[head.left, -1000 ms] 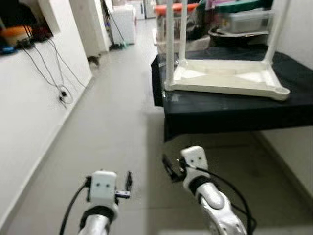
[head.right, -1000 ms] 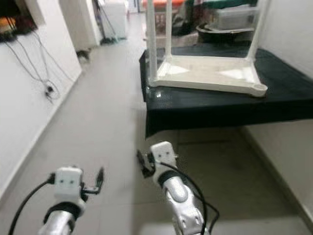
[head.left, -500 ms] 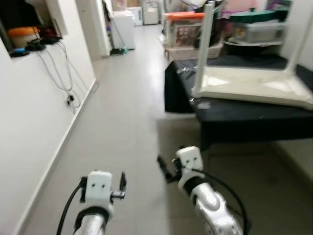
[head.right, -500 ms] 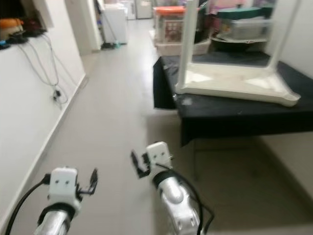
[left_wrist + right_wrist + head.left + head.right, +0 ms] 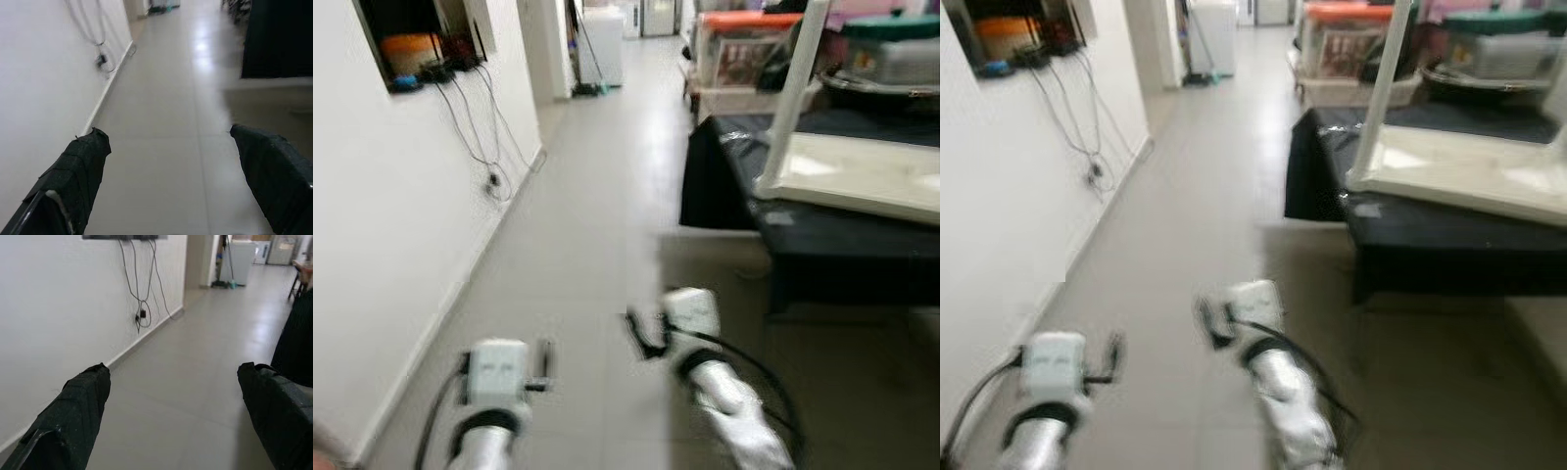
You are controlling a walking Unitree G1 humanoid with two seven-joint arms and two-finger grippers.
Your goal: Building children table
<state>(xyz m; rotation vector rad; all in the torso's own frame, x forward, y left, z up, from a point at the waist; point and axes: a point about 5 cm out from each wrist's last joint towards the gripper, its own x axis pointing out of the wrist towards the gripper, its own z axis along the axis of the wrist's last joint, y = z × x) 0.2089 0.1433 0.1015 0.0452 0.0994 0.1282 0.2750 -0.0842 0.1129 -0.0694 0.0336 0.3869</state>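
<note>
A white children's table lies upside down with its legs pointing up, on a low table draped in black cloth to my right. Both arms are held low over the grey floor, short of the black table. My left gripper is open with nothing between its fingers. My right gripper is open too, and its fingers frame bare floor and wall. The eye views are blurred by motion.
A white wall runs along my left, with cables hanging to a socket and a shelf niche above. Storage boxes and a white appliance stand at the far end. Open tiled floor stretches ahead.
The whole picture has shifted: the black table and white table slid to the right edge and the left wall fills more of the view. Both grippers keep their pose.
</note>
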